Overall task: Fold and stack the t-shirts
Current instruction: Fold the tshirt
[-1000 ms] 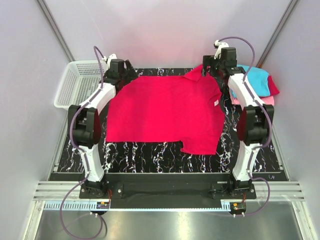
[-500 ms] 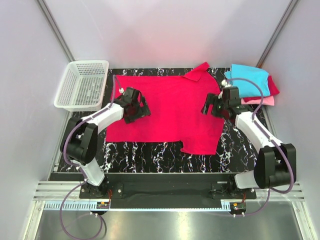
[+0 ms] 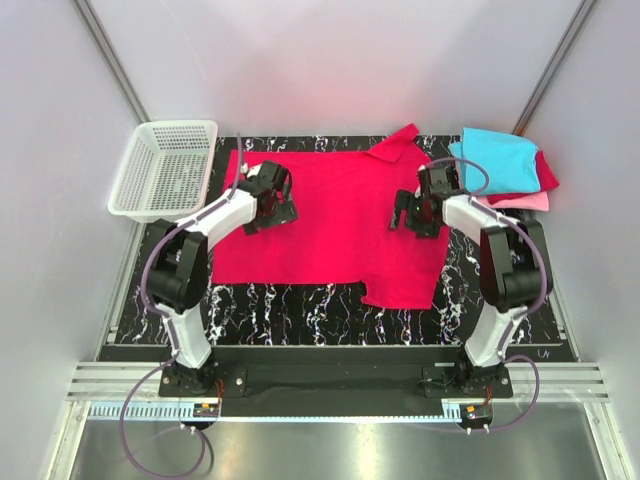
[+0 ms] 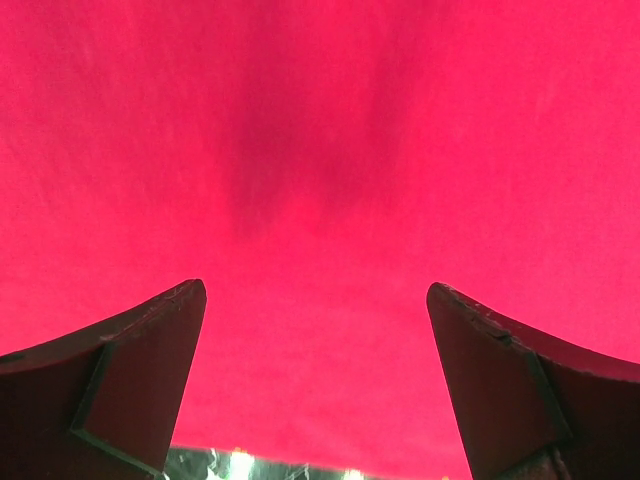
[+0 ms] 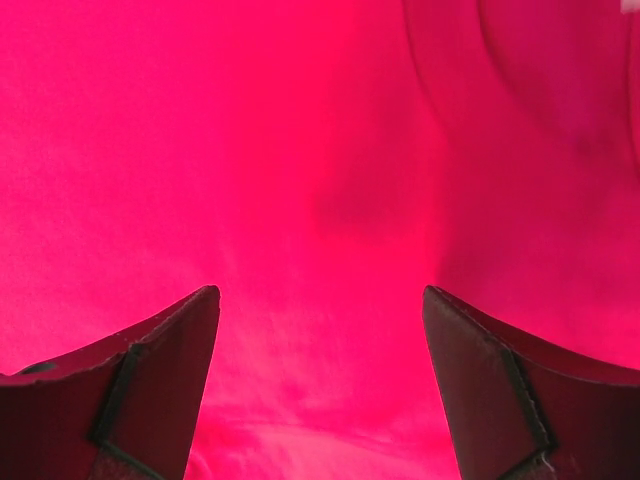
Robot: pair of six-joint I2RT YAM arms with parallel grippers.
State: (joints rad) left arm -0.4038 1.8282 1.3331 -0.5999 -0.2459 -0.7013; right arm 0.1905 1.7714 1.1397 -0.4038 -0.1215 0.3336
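A bright crimson-red t-shirt (image 3: pixel 335 225) lies spread flat on the black marbled table, one sleeve sticking out at the back (image 3: pixel 398 142). It fills the left wrist view (image 4: pixel 320 150) and the right wrist view (image 5: pixel 300 150). My left gripper (image 3: pixel 275 208) is open and empty, just above the shirt's left part. My right gripper (image 3: pixel 412 215) is open and empty, just above the shirt's right part. Folded cyan (image 3: pixel 497 158), dark red (image 3: pixel 545 172) and pink (image 3: pixel 525 201) t-shirts lie stacked at the back right.
A white plastic mesh basket (image 3: pixel 165 170) stands at the back left, on the table's corner. Grey walls enclose the table on three sides. Bare marbled table (image 3: pixel 290 305) shows in front of the shirt.
Both grippers came back from the shirt's far corners, swung toward me over the shirt, then moved a little away again. They stay open. The shirt lies flat as before.
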